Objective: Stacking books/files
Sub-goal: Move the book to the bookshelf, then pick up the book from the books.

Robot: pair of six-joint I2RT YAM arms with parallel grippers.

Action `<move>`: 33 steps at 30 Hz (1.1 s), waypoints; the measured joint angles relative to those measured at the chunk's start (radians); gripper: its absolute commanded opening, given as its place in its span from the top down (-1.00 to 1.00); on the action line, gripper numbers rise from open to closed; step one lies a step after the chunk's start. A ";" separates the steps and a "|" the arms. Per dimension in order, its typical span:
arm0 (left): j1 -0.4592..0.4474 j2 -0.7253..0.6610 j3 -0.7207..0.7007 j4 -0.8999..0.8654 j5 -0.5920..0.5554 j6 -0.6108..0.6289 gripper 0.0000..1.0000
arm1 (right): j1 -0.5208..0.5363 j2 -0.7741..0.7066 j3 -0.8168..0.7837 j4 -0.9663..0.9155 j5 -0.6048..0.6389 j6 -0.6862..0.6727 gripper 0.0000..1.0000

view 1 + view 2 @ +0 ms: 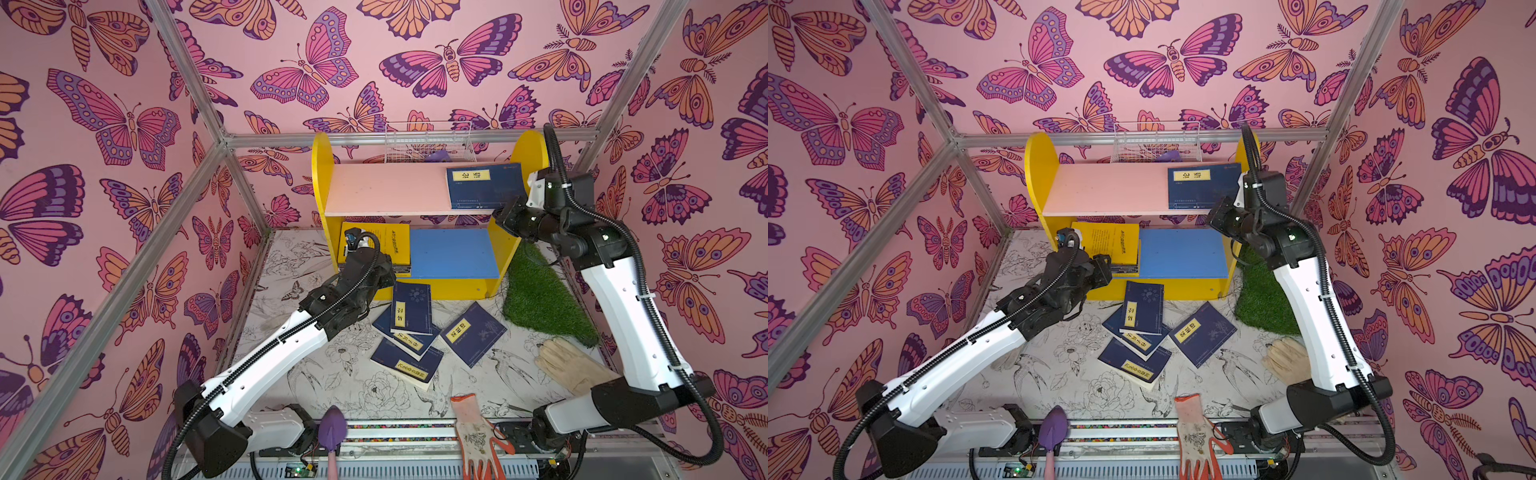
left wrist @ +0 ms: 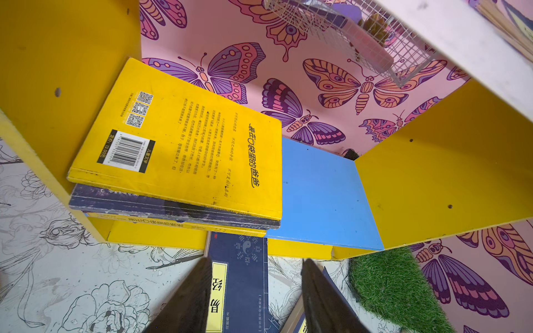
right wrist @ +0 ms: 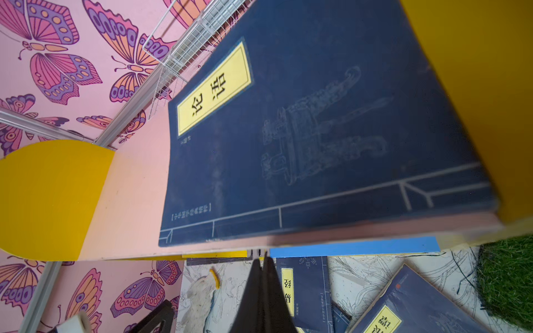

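- Navy with a yellow title label, the shelved book [image 1: 484, 185] lies flat at the right end of the pink upper board [image 1: 382, 189] of the yellow bookshelf [image 1: 322, 174], close against the right upright.
- The right jaws are pressed together and hold nothing. They sit just in front of that board's front edge, near the shelved book's front right corner.
- The blue lower board [image 1: 455, 253] carries a small stack at its left end. A yellow book [image 2: 184, 144] lies on top, back cover and barcode up, with a dark book [image 2: 173, 209] under it and a bottom yellow book [image 2: 161, 223] below that.
- The left jaws stand apart and empty, hanging over the top navy book [image 1: 411, 307] just in front of the bookshelf. They do not touch its cover.
- That top navy book caps a loose, overlapping pile on the patterned surface [image 1: 353, 386], with a middle navy book [image 1: 409, 338] beneath it and a lowest navy book [image 1: 407, 363] nearest the robot.
- A lone navy book [image 1: 473, 334] lies tilted just beside the pile, on its right.
- A green turf mat [image 1: 544, 299] lies right of the bookshelf, and a beige glove [image 1: 569, 363] lies near the right arm [image 1: 623, 316].
- A white-and-orange glove [image 1: 478, 436] and a purple trowel [image 1: 332, 428] lie at the front edge.
- A white wire basket [image 1: 428, 143] hangs behind the bookshelf.
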 measured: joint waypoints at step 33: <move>0.107 0.235 -0.529 0.324 0.454 0.238 -0.86 | 0.349 0.150 -0.947 0.520 -0.020 -0.359 -0.20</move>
